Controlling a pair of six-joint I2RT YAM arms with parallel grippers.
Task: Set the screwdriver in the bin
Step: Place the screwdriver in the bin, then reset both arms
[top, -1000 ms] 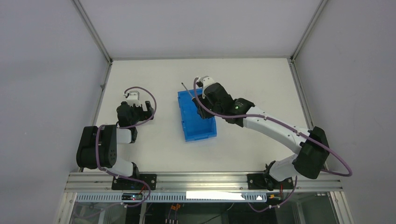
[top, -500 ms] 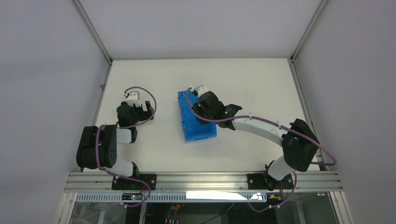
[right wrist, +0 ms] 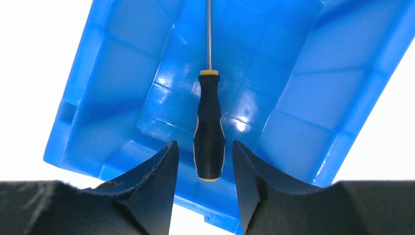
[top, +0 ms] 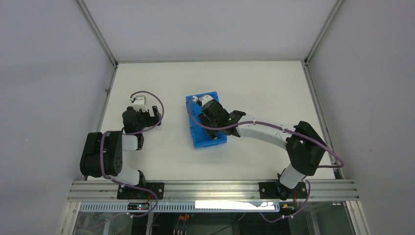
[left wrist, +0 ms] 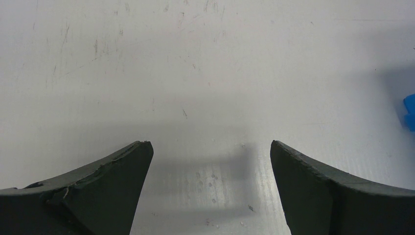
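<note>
screwdriver (right wrist: 209, 132): inside bin (right wrist: 122, 73), handle between right fingers (right wrist: 156, 176)
right fingers: slightly apart, small gaps beside handle
left fingers (left wrist: 122, 166): wide apart, empty, over counter (left wrist: 195, 73)

The left gripper (left wrist: 209, 144) is hanging over the white counter (left wrist: 205, 63) with its jaws standing wide apart. Its two dark fingers (left wrist: 112, 186) are rising from the lower corners of the view, their tips curving slightly inward, and bare counter is showing between them. A soft grey shadow (left wrist: 215, 161) is lying on the surface between the fingertips. Fine scratches (left wrist: 98, 46) and small specks are marking the counter. A small piece of the blue bin (left wrist: 409, 110) is showing at the right border; which counter edge it is lying toward cannot be told here.
</note>
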